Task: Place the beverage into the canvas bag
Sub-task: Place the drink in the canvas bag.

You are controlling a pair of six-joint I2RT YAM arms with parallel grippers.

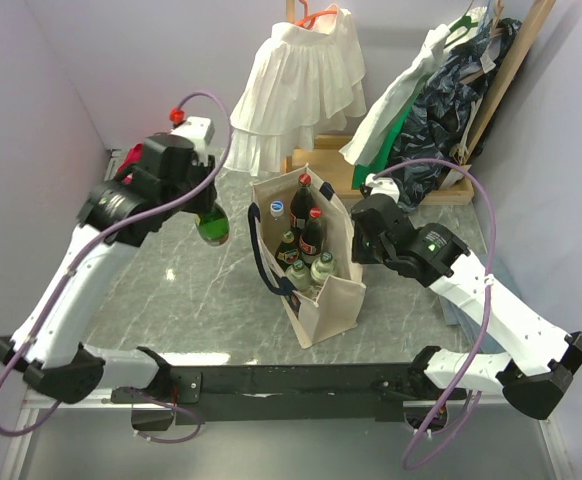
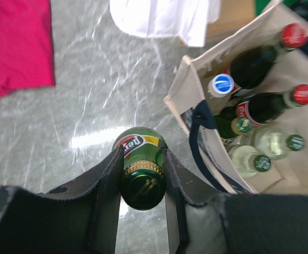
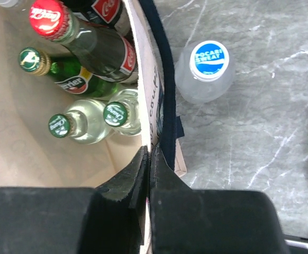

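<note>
The cream canvas bag point(image 1: 323, 300) with navy strap handles stands upright mid-table and holds several bottles, some red-capped, some green-capped, one blue-capped. My left gripper point(image 1: 209, 212) is shut on the neck of a green glass bottle point(image 1: 212, 226) and holds it in the air left of the bag. In the left wrist view the bottle point(image 2: 142, 159) hangs between my fingers point(image 2: 107, 180) over bare marble, with the bag point(image 2: 193, 84) to the right. My right gripper point(image 1: 360, 238) is shut on the bag's right wall rim point(image 3: 147, 111), beside the navy strap point(image 3: 167, 100).
A Pocari Sweat bottle point(image 3: 206, 69) stands on the marble just outside the gripped wall. A white ruffled garment point(image 1: 296, 85) and a rack of clothes point(image 1: 441, 100) hang at the back. A pink cloth point(image 2: 16, 47) lies at the far left.
</note>
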